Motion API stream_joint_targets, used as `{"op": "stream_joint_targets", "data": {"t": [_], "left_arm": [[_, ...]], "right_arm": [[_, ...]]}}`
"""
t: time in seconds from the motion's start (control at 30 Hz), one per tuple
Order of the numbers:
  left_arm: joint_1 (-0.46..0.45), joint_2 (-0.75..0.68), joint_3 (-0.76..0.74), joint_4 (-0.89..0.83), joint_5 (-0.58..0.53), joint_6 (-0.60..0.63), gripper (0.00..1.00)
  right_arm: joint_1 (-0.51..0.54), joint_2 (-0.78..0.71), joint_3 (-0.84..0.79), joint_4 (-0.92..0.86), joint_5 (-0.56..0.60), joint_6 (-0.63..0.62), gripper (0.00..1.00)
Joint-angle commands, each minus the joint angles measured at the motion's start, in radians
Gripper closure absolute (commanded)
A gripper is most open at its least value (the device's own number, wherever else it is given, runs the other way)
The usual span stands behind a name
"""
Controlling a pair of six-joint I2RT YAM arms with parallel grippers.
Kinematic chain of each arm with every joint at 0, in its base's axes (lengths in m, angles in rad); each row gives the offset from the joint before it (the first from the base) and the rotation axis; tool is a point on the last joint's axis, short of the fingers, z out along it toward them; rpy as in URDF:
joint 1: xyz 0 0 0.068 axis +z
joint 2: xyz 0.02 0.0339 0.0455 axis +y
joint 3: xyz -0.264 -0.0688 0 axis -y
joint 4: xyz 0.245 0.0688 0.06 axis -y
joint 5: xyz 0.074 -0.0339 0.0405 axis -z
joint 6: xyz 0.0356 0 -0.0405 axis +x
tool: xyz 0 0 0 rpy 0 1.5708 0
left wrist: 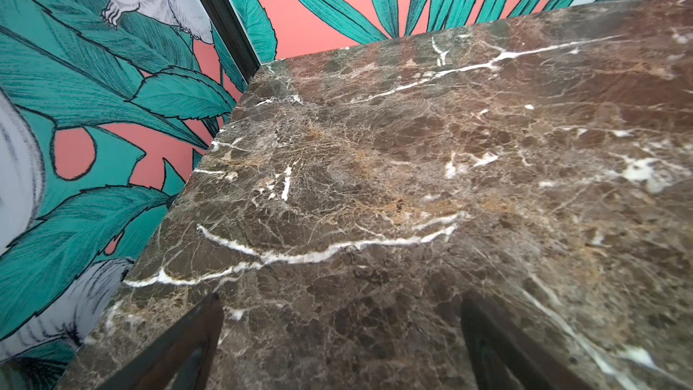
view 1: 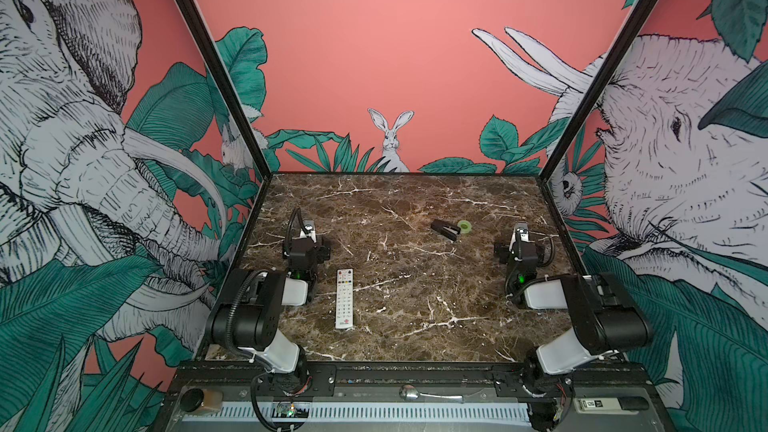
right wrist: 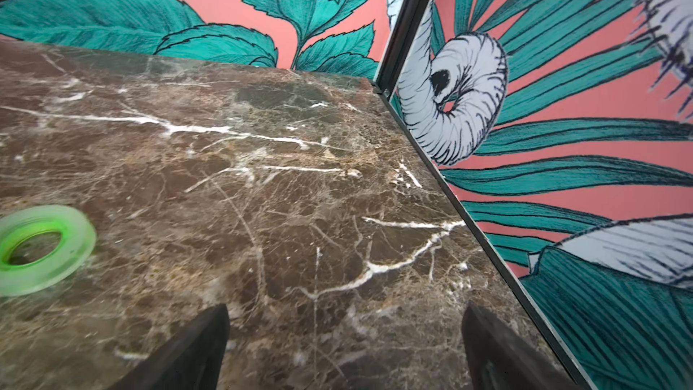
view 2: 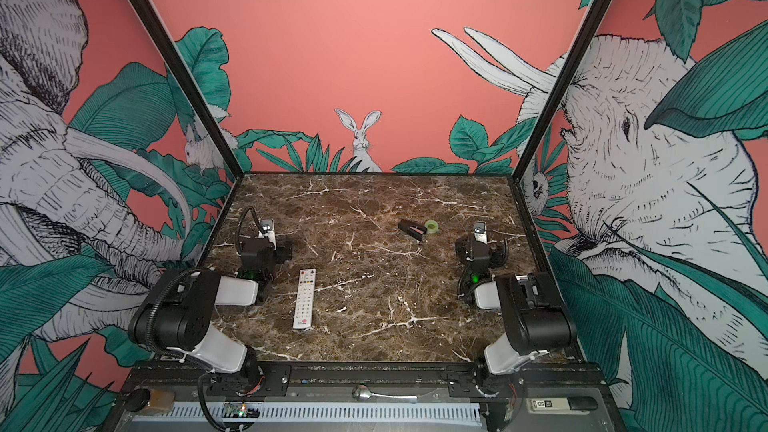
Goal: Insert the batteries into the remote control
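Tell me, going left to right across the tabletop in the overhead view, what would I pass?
left gripper → white remote control → black stapler → green tape roll → right gripper

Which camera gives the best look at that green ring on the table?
The right wrist view: the green ring looks large, hole visible. In both top views it is tiny, beside a black stapler. The left wrist view misses it.
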State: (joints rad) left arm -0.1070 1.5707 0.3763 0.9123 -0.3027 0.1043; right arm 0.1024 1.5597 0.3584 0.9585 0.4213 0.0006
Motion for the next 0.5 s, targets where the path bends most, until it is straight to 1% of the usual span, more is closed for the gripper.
{"op": "stream_joint_targets", "data": {"t": [0.0, 0.1, 0.47], "left_arm": [[0.007, -0.022, 0.01, -0.003, 0.015, -0.014, 0.0], [0.007, -0.012, 0.009, 0.021, 0.011, -0.011, 0.0], [0.007, -0.017, 0.012, 0.007, 0.014, -0.013, 0.01]], "right_arm": [[-0.006, -0.004, 0.009, 0.006, -0.018, 0.027, 0.01], [-0.006, -0.004, 0.007, 0.012, -0.018, 0.027, 0.01], [-0.006, -0.004, 0.005, 0.017, -0.018, 0.026, 0.01]]}}
